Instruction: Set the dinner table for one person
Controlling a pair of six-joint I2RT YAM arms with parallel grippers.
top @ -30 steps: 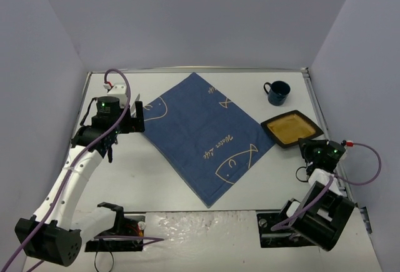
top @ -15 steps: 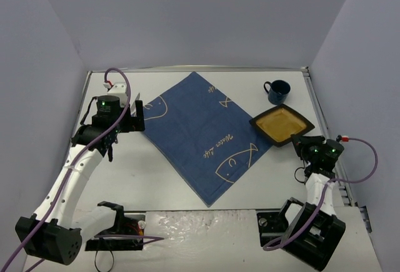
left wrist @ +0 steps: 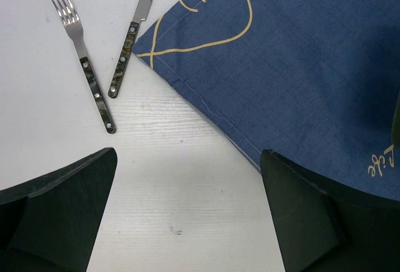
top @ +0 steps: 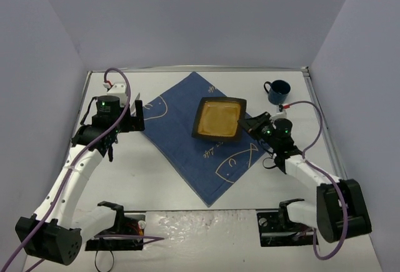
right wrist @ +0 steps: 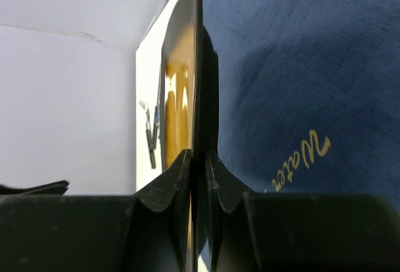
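A square black plate [top: 219, 119] with a yellow inside hangs over the middle of the blue fish-print cloth [top: 181, 150], which lies on the white dinner table [top: 156, 187]. My right gripper [top: 251, 125] is shut on the plate's right rim. The right wrist view shows the plate [right wrist: 196, 65] edge-on between the fingers of the right gripper [right wrist: 198, 159]. My left gripper [left wrist: 187, 222] stands open over bare table by the cloth's left corner [left wrist: 300, 53]. A fork [left wrist: 84, 65] and a knife [left wrist: 132, 37] lie side by side beyond it.
A dark blue mug [top: 278, 92] stands at the back right of the table. Grey walls close in the table on the left, back and right. The metal rim [top: 322, 119] runs along the right edge.
My right arm has swung the plate left from the table's right edge to over the cloth's middle. The left arm has not moved.
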